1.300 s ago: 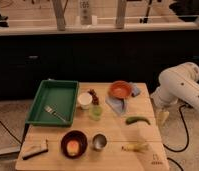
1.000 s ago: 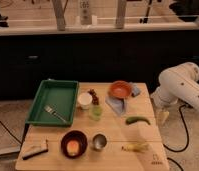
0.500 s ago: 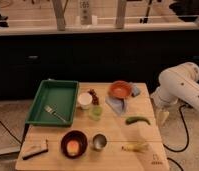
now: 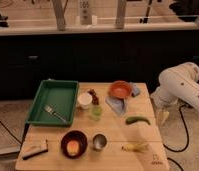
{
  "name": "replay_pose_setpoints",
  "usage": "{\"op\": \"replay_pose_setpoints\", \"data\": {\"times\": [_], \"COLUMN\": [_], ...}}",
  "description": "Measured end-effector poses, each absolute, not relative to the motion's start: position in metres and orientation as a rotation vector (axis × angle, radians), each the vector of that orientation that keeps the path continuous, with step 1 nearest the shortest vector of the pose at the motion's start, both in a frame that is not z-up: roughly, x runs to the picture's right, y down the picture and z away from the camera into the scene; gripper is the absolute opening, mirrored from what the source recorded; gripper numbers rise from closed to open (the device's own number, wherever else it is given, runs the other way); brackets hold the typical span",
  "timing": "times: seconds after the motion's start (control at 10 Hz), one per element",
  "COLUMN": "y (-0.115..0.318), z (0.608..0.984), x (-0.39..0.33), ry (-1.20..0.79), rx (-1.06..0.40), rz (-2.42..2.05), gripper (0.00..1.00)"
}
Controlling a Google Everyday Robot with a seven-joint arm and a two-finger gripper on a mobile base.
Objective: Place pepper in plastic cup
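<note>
The dark green pepper lies on the wooden table, right of centre. A small greenish see-through plastic cup stands upright near the middle, left of the pepper. My white arm hangs beyond the table's right edge. Its gripper points down beside that edge, right of the pepper and apart from it, holding nothing that I can see.
A green tray with a fork fills the left. A white cup, an orange bowl on a blue cloth, a dark bowl, a metal cup, a pale yellow banana piece and a block stand around.
</note>
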State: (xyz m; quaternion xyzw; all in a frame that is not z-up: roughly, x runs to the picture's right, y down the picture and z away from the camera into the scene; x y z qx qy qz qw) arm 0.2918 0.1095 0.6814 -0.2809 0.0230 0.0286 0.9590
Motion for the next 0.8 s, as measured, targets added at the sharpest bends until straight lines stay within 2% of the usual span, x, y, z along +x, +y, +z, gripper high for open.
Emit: {"op": "replay_pose_setpoints", "data": {"times": [0.8], "y": [0.148], "z": [0.704], "x": [0.298], "ry": [0.041], "rx": [-0.581], "rz": [0.007], "gripper": [0.80]}}
